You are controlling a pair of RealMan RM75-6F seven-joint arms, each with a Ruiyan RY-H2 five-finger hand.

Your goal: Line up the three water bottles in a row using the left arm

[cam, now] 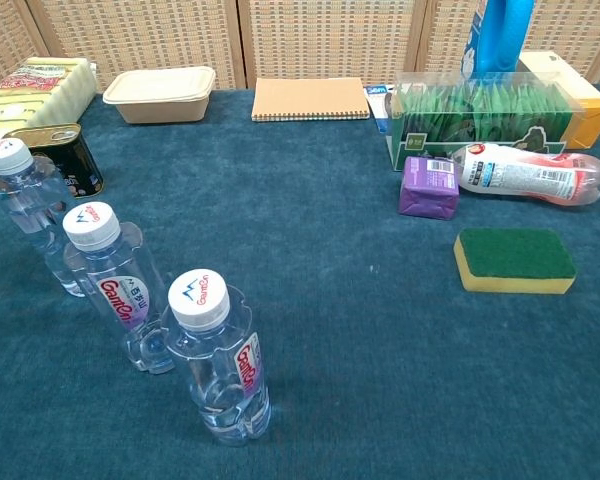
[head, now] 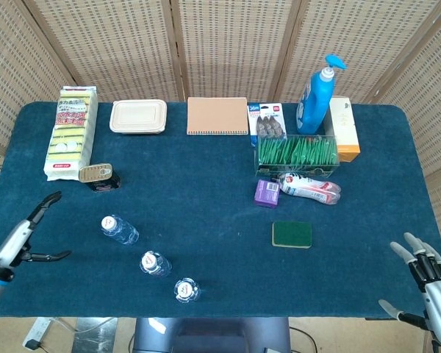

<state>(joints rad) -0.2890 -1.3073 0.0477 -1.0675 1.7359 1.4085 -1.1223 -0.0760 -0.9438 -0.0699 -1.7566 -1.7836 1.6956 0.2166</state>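
A: Where are the three water bottles (head: 148, 259)?

B: Upright on the table (head: 206, 191), a diagonal toward 5 o'clock. My left robot hand (head: 26, 237) hangs spread and empty at their 9 o'clock. I judge I grasp a bottle next

Clear glossy plastic water bottles (cam: 130, 300) stand on a matt, napped blue cloth (cam: 340, 330).
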